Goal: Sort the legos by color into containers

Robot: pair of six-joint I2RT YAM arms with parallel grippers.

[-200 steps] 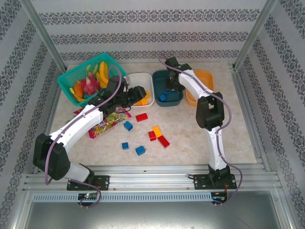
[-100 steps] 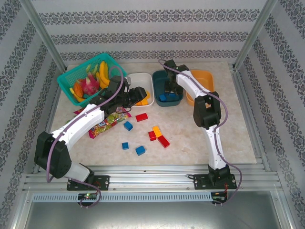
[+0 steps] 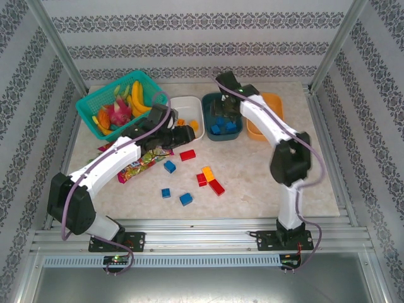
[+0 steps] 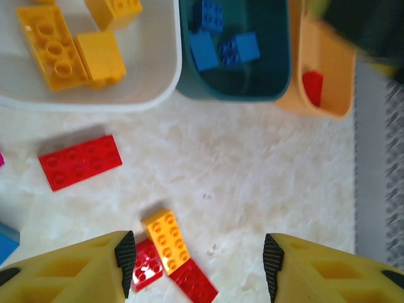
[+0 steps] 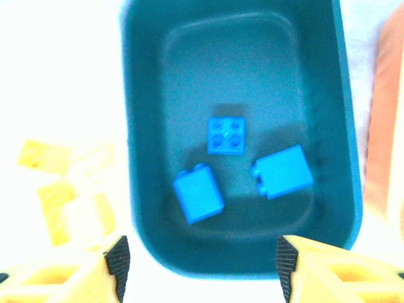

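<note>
Sorting is mid-cycle, most of it done by the look of the tubs; three tubs in a row at the far side of the table (image 3: 265, 183): white tub (image 4: 126, 95) on the left holding yellow bricks (image 4: 50, 44), teal tub (image 5: 142, 95) in the middle holding three blue bricks (image 5: 226, 136), orange tub (image 4: 334, 57) on the right with at least one red brick (image 4: 312, 85); right gripper (image 5: 199, 262) hangs over the teal tub, jaws apart, nothing between them; I judge the blue drop on that side finished, with another pick due; left gripper (image 4: 197, 255) hovers over open table just near of the white tub, jaws apart and empty, above a flat red brick (image 4: 80, 161) and, nearer, an orange-yellow brick (image 4: 166, 241) touching two red cluster bricks (image 4: 148, 266); about seven pieces remain loose, among them loose blue bricks (image 3: 169, 166) toward the left; next move, as I read it: lower onto one piece; the cluster pieces touch, so the fingers must straddle one without dragging its neighbours; bricks are hard glossy plastic, studded tops, square flat sides, likely a firm grip; tubs smooth, shallow, round-cornered; table pale, marbled, matte; mesh basket (image 3: 87, 117) of toy fruit and candy bag (image 3: 144, 160) at left, not part of the job.
</note>
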